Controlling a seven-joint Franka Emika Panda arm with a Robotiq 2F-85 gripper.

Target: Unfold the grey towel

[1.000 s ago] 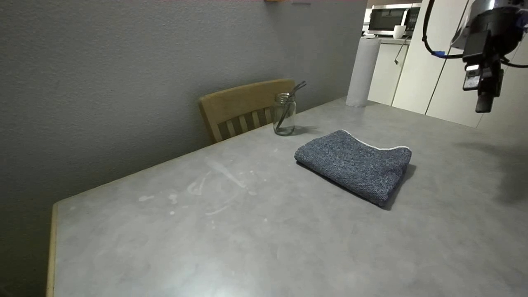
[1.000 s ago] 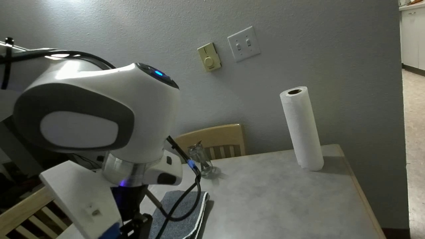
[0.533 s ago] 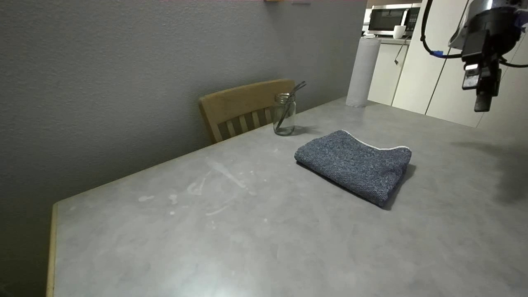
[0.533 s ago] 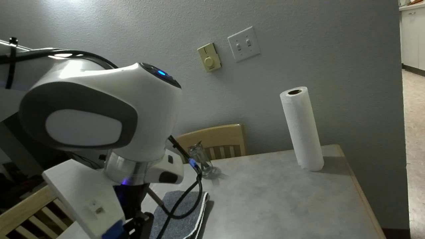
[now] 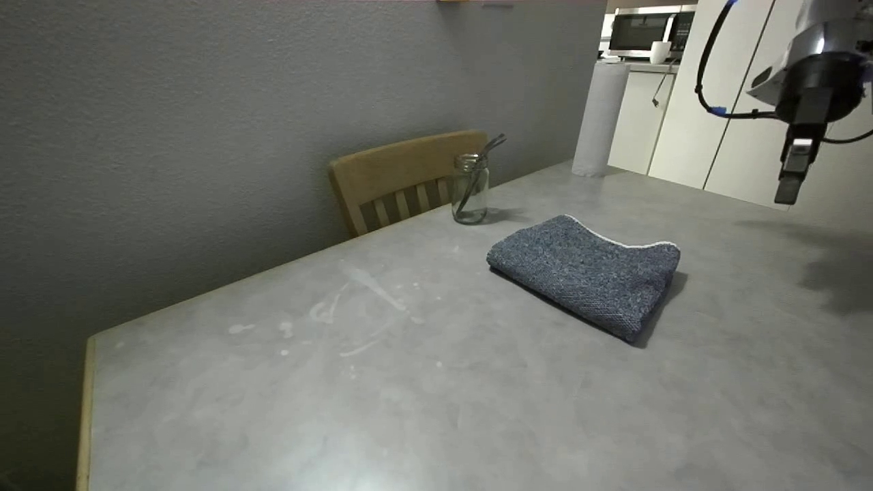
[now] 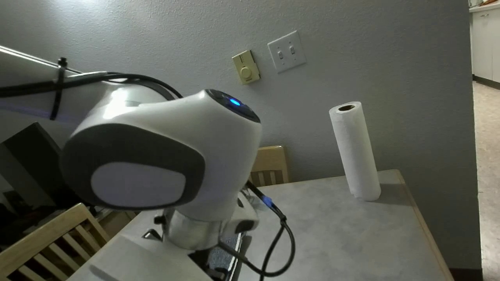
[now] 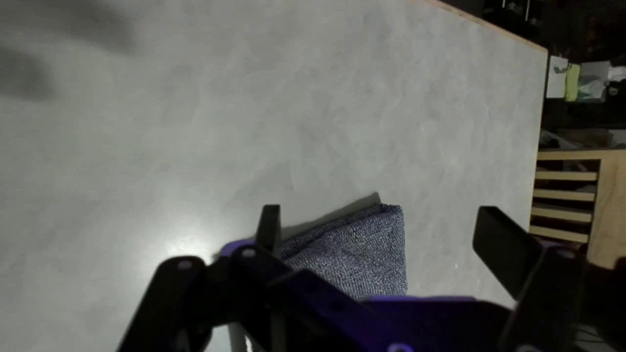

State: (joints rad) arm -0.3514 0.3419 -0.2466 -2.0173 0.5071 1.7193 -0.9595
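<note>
The grey towel [image 5: 586, 276] lies folded on the table, with a pale trim along its far edge in an exterior view. It is mostly hidden behind the arm in an exterior view [image 6: 222, 259]. In the wrist view one towel corner [image 7: 362, 254] shows between the fingers, and the rest is hidden by the gripper body. The light stripes are out of view. My gripper [image 7: 379, 217] is open and empty, its fingers wide apart. It hangs above the table, apart from the towel, beyond its right end in an exterior view [image 5: 789, 193].
A glass jar [image 5: 470, 194] with straws stands behind the towel near the table edge. A paper towel roll [image 6: 355, 152] stands at the far end of the table [image 6: 332, 234]. A wooden chair [image 5: 409, 164] is against the wall. A loose cable [image 6: 291, 242] hangs from the arm.
My gripper has turned and come slightly lower. The arm has moved right and down in an exterior view, covering more of the towel. The towel has not moved.
</note>
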